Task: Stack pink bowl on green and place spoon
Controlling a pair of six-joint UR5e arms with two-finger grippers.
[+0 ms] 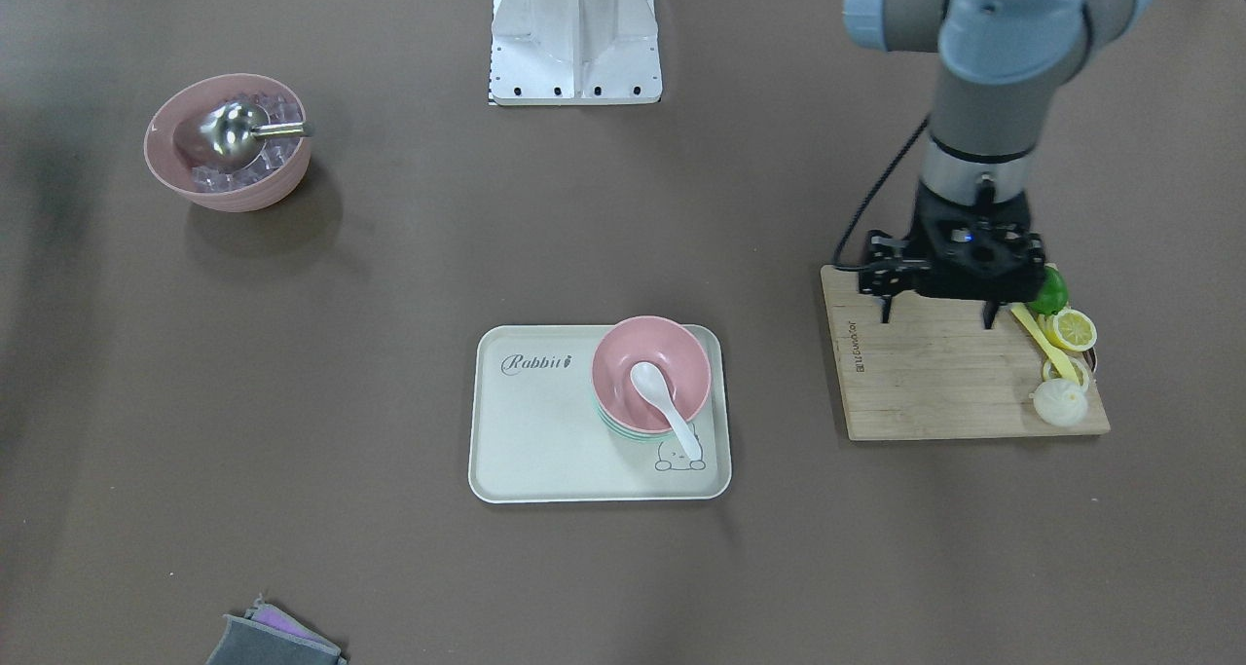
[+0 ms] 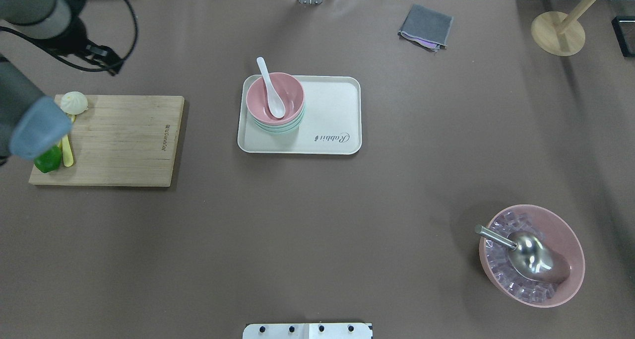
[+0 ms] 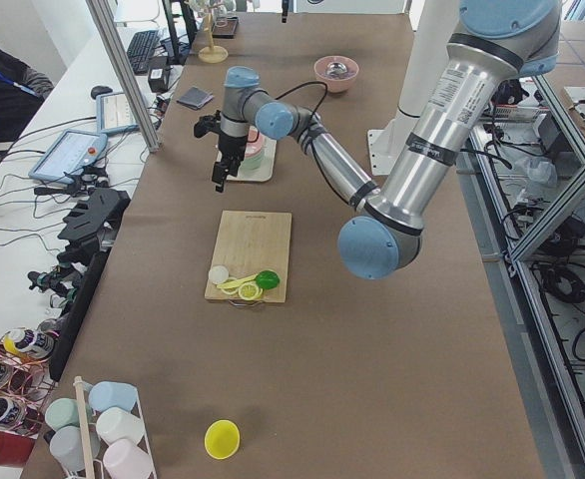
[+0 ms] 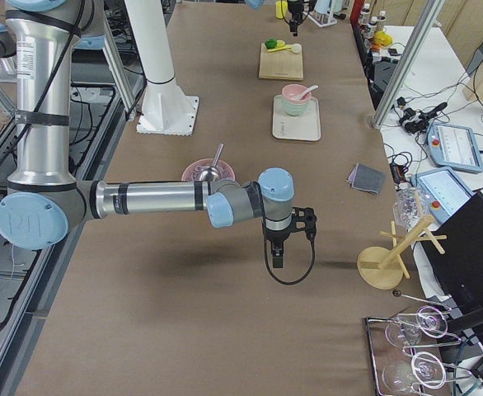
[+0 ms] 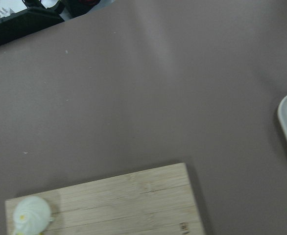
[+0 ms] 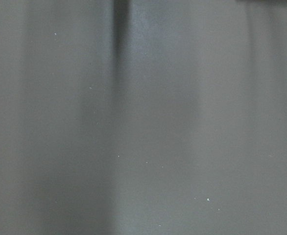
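A pink bowl (image 1: 672, 358) sits stacked on a green bowl (image 1: 623, 434) at one end of the cream tray (image 1: 531, 431). A white spoon (image 1: 664, 404) lies in the pink bowl with its handle over the rim. The stack also shows in the overhead view (image 2: 290, 93). My left gripper (image 1: 939, 314) is open and empty, hovering over the wooden cutting board (image 1: 925, 383), well away from the tray. My right gripper (image 4: 276, 260) shows only in the exterior right view, low over bare table far from the tray; it is open.
The cutting board carries lemon slices (image 1: 1071, 330), a lime (image 1: 1051, 293) and a white bun (image 1: 1059, 402). A large pink bowl of ice with a metal scoop (image 1: 229, 139) stands apart. A grey cloth (image 2: 425, 26) and a wooden stand (image 2: 558, 31) are at the far edge.
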